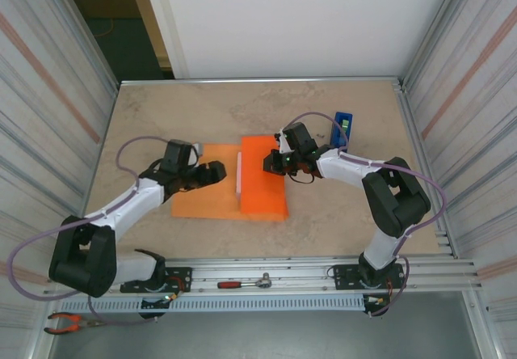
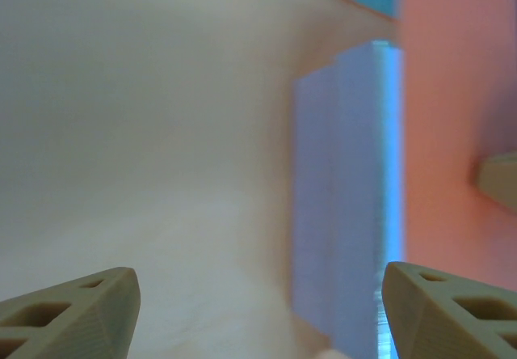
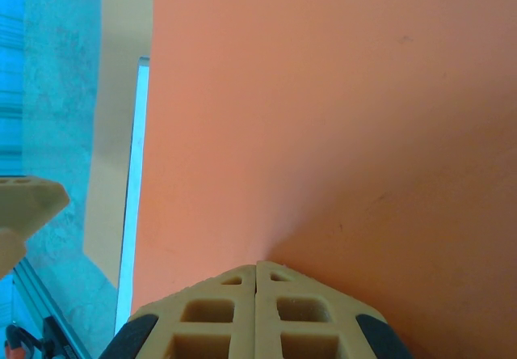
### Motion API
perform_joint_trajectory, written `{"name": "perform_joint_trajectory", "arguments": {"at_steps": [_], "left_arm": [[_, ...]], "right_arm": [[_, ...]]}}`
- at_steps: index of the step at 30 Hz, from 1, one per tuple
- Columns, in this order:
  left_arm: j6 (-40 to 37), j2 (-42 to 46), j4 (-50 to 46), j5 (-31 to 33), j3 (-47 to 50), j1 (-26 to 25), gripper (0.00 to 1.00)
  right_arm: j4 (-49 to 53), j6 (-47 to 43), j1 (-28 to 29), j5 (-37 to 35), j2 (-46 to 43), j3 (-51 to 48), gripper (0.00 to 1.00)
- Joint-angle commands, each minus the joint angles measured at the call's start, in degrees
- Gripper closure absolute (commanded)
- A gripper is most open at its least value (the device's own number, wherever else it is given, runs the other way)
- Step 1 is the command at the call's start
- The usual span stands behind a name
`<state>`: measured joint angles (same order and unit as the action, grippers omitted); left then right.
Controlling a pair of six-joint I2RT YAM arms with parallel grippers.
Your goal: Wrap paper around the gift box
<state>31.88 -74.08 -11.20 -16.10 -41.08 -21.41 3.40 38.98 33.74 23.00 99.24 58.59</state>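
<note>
The left jaws are held apart and empty, low over the flat flap of the paper; the right jaws are closed tip to tip, pressed onto the fold laid over the gift box. The box is found midway across the surface, just right of the left jaws, the nearer pair to the loose flap. Its long axis is run near-to-far, its bare pale side turned leftward.
</note>
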Motion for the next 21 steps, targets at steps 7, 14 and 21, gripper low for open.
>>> {"name": "perform_joint_trajectory", "arguments": {"at_steps": [7,14,21], "left_arm": [[-1.75,-10.81,3.62,2.72,-8.71,-9.27,0.20],[-2.36,-13.85,2.95,5.82,-9.77,-11.98,0.19],[-2.23,-15.90,2.71,8.18,-9.46,-13.52,0.36]], "right_arm": [[4.33,0.66,0.45,-2.85,2.92,-2.86,1.00],[3.82,0.74,0.54,-2.64,3.13,-2.95,1.00],[4.48,0.66,0.51,-1.92,2.79,-2.45,1.00]]}}
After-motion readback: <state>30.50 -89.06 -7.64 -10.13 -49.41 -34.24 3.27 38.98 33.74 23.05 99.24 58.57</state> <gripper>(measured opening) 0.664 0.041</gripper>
